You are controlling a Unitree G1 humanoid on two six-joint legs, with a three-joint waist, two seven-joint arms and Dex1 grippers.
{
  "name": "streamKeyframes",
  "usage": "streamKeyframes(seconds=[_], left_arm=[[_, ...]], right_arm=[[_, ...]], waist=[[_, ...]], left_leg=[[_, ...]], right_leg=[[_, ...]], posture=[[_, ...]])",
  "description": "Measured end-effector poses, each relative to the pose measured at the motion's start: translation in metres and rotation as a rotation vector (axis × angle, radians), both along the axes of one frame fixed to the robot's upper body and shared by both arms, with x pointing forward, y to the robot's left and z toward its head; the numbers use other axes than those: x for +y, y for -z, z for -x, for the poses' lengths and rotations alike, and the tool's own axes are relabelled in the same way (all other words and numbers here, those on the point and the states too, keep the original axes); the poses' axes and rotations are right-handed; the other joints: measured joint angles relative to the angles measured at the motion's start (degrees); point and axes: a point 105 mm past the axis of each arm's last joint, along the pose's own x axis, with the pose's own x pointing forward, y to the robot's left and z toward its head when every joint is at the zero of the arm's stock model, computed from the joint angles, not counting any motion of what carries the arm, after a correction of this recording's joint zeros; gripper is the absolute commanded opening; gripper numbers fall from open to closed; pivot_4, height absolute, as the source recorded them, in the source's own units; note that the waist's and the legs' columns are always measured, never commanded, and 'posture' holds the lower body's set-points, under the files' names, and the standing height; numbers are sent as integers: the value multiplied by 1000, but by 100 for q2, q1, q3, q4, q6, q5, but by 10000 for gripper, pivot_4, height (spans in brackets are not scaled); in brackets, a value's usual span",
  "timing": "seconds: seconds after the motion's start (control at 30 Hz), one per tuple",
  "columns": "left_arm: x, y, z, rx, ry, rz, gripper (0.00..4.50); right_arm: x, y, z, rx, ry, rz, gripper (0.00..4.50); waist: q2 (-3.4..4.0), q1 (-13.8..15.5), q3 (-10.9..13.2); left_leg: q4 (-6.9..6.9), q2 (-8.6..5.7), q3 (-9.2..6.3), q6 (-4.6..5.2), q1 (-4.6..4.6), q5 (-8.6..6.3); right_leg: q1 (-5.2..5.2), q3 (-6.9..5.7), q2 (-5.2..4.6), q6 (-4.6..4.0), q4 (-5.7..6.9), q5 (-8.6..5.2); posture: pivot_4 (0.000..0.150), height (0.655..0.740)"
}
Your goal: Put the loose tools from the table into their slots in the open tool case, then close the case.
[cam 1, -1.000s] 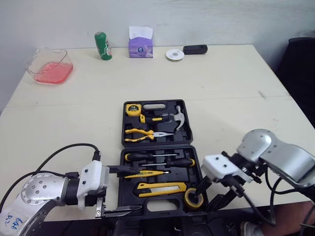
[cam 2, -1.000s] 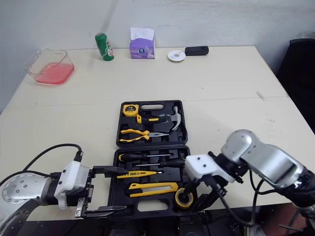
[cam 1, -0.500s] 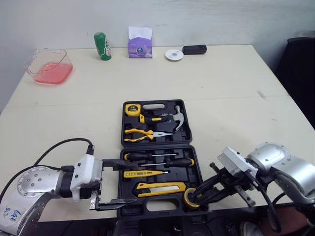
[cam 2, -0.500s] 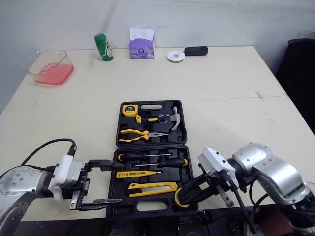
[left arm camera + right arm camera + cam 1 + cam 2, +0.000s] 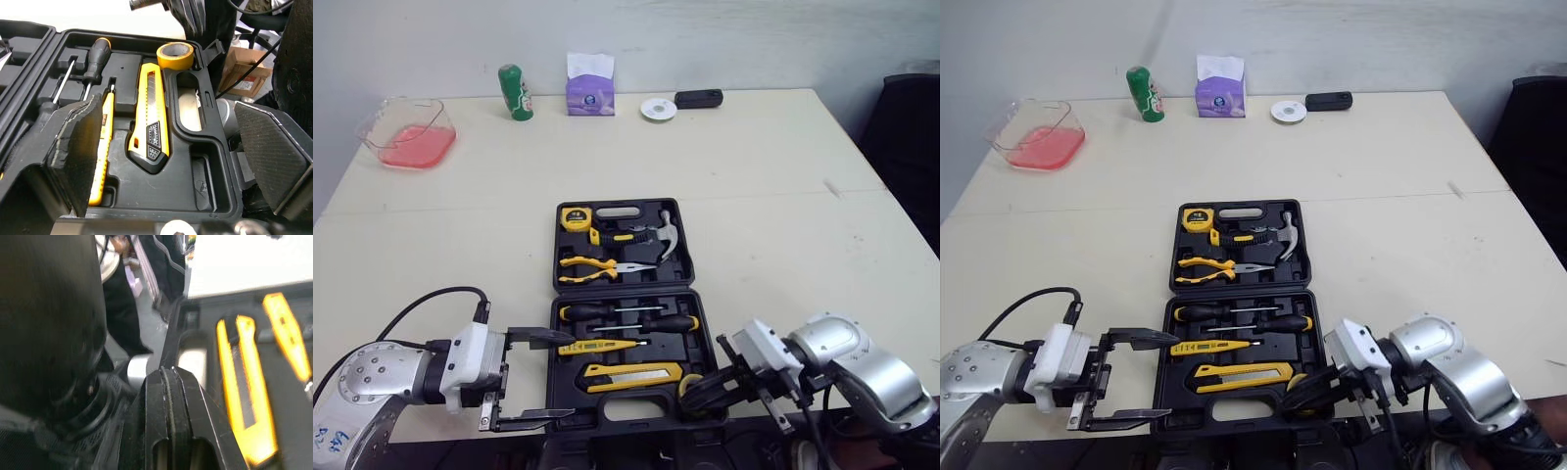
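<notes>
Tool case (image 5: pixel 625 291) lies open at table centre. Slots look filled, tape roll (image 5: pixel 175 53) seated in case's 5 o'clock corner. Left gripper (image 5: pixel 574 378) fingers apart at 8 o'clock. Right gripper (image 5: pixel 697 394) fingers together at 5 o'clock. Remaining, likely: close lid.

light: bright, even, diffuse | shadows: soft, short on table (image 5: pixel 754 176) | right wrist view: table washed out white

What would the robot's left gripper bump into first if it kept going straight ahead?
Probably the yellow knife in the case, straight ahead of the open left gripper. Its height is unclear, so the case's rim might come first.
</notes>
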Motion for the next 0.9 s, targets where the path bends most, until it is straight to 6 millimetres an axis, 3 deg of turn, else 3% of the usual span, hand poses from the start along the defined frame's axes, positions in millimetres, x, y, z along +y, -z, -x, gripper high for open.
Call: streamKeyframes(seconds=[0.43,0.9], left_arm=[[-1,6,9,41,-6,-10,45000],[0,5,7,28,-10,-21,45000]], right_arm=[[-3,27,-6,-33,50,10,433],[-1,34,-5,-152,27,42,433]], waist=[[0,-2,-1],[-72,-1,-47]], left_leg=[[-2,0,0,-1,5,0],[-16,14,-4,-20,66,-19]], right_leg=[[1,1,1,-1,2,-1],[47,3,1,-25,1,-12]], posture=[[1500,7400],[1500,7400]])
